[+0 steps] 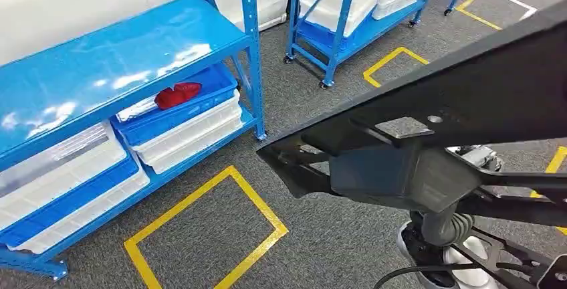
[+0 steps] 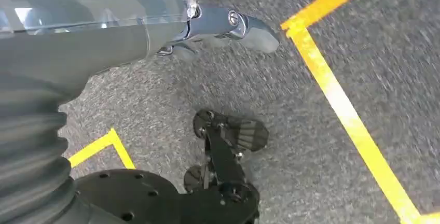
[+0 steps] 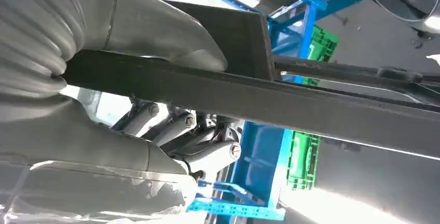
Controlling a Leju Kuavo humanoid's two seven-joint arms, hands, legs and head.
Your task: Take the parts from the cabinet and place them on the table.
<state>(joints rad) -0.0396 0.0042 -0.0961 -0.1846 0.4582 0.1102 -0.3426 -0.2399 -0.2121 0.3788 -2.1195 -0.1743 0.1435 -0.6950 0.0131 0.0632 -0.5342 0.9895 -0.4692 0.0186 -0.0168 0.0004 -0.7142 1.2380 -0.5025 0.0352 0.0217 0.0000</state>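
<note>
Black metal part point(image 1: 461, 95), a long flat frame with cut-outs and thin struts, fills the right half of the head view, running from the upper right corner down to a pointed end near the centre, and it is carried in the air above the grey carpet point(image 1: 314, 242). In the right wrist view the right hand point(image 3: 171, 130) is wrapped round it: the thick grey thumb lies over one face of the dark bar point(image 3: 290, 99) and the darker fingers point(image 3: 207, 156) curl under the other, so the hand grips the part firmly. In the left wrist view the left hand point(image 2: 218, 29) sits at the upper middle of the frame with its fingers stretched out nearly straight and nothing between them, hanging over the carpet and a line of yellow floor tape point(image 2: 342, 110) that runs from the upper middle to the lower right. Outward from the part in the head view, a yellow taped rectangle point(image 1: 204, 232) marks the floor at the lower centre. At the left stands the blue shelving cabinet point(image 1: 120, 61), its glossy top shelf bare, its lower level holding stacked white and blue bins point(image 1: 180, 128). A red object point(image 1: 177, 95) lies in the upper blue bin, left of centre. A second blue wheeled rack point(image 1: 354, 15) with white bins stands at the top centre, and more yellow floor marks lie beside it.
</note>
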